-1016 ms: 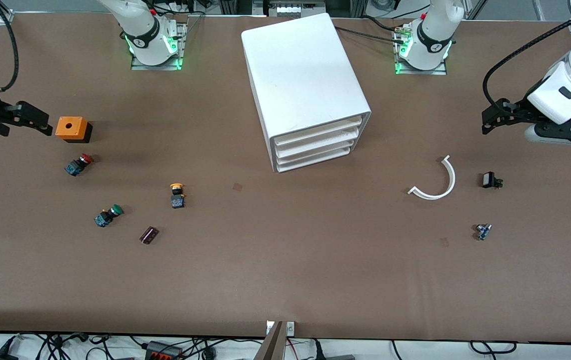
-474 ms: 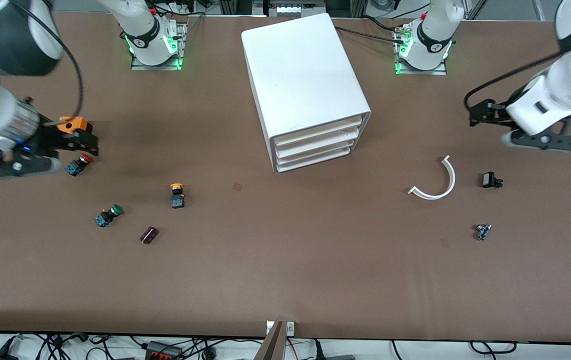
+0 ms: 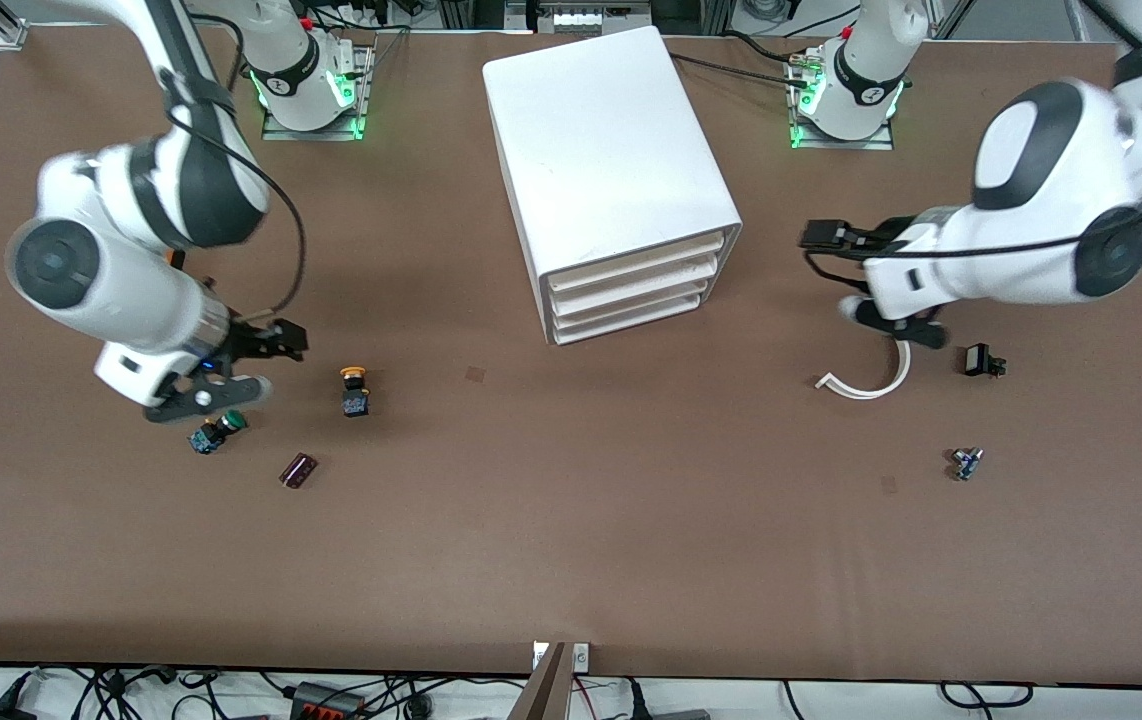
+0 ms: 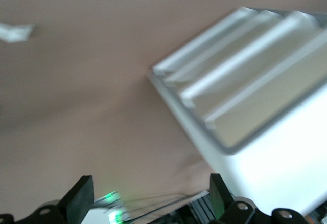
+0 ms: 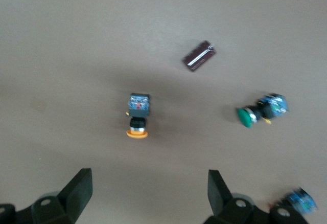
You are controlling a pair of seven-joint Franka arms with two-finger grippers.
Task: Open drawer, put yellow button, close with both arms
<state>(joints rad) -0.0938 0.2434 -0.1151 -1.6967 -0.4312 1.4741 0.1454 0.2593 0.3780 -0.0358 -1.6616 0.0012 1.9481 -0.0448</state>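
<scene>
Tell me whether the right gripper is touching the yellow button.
Apart. The right wrist view shows bare table between the right gripper and the yellow button.

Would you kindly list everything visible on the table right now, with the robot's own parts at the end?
cabinet: one, white, mid-table near the bases; four drawers, top drawer shut.
yellow button: one, yellow cap, toward the right arm's end.
green button: one, green cap, nearer the front camera than the yellow button.
red button: one, blue body only seen, right wrist view.
dark cylinder: one, maroon, nearest the camera of that group.
curved strip: one, white, toward the left arm's end.
black part: one, beside the strip.
small blue part: one, nearer the camera than the black part.
right gripper: fingers open, beside the yellow button.
left gripper: fingers open, beside the cabinet.
</scene>
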